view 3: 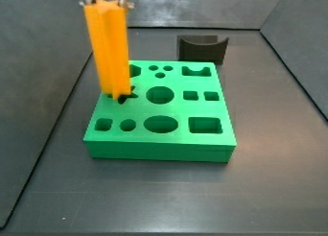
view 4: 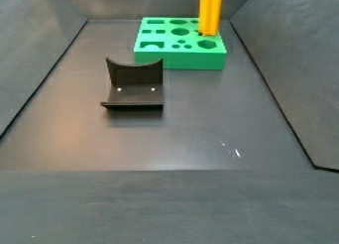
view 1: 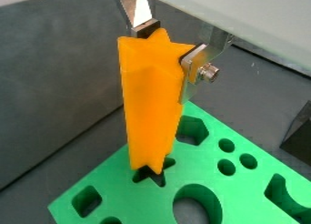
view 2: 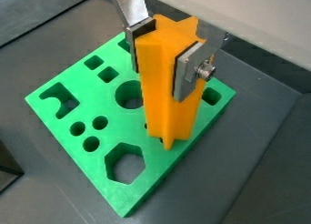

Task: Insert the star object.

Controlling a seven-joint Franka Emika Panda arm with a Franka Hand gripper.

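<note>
- Orange and tall, the star piece [view 1: 152,100] stood closest to the wrist cameras, straight up and down, with its bottom end just above the star-shaped hole [view 1: 151,174] of the green block [view 2: 85,100].
- No part of it looked to be in the hole yet; the whole star piece [view 3: 107,50] was above the block, so I judged the push down was not finished.
- It looked hard and stiff, like plastic, and light for its size. Its sides looked smooth, so it might slip if held loosely.
- Because it was so long, a small lean at the top could jam the bottom in the hole.
- The best place to hold it seemed to be near the top, on two flat sides between the points, which was where it was held.
- The tool [view 2: 165,45] was at the top of the star piece, and its silver fingers [view 2: 187,71] were squeezed against both sides, open only as wide as the piece.
- The tool touched nothing else that I could see.
- The green block [view 4: 179,40] sat near the far edge of the dark bench [view 4: 199,179] in a side view.
- The fixture [view 4: 133,85] stood apart from the block, nearer the middle of the bench, with nothing in it.
</note>
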